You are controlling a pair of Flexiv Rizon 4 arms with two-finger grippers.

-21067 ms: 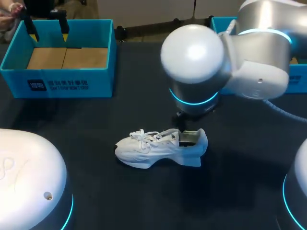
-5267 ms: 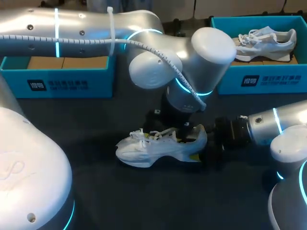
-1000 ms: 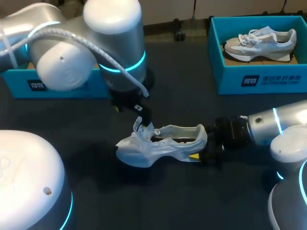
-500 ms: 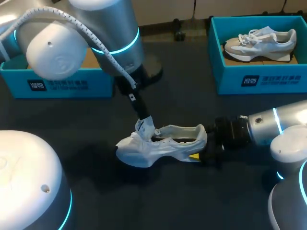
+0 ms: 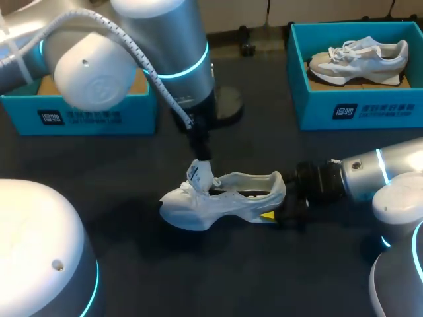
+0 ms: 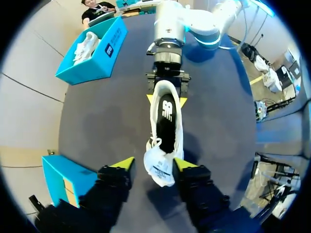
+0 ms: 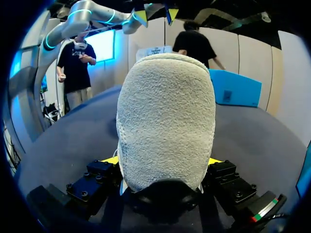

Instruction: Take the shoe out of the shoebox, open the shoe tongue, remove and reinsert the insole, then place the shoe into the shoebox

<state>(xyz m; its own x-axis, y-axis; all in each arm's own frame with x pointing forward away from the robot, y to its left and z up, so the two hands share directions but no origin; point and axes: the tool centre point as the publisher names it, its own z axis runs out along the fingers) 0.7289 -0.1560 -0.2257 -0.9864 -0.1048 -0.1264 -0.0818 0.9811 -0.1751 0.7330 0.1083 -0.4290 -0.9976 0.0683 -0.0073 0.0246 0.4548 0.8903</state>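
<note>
My left arm comes in from the left and bends down over the middle of the black table, its wrist pointing almost straight down. My left gripper hangs just above the laced front of the white lace-up trainer. Its fingers are spread, and the raised white tongue stands between them. One tip looks to be against the tongue's edge and the other is clear of it, so I grip nothing there.

My right arm lies low and level, reaching in from the right. My right gripper is clamped on the trainer's heel, with a yellow tip pressed to each side. The trainer stands upright on its sole in the middle of the table, toe toward my left, well apart from both boxes. Its black insole lies inside.

I count two shoes: this trainer, and a grey-and-white trainer lying in the teal shoebox on the right. There are two boxes: that one, and the teal shoebox on the left, which shows a bare brown cardboard floor and is partly hidden behind my left arm.

Half a second ago my left fingertips were down on the tongue. They have since lifted off it, and the arm has swung slightly to the right. The tongue stays pulled up. The trainer and my right gripper have not moved.
</note>
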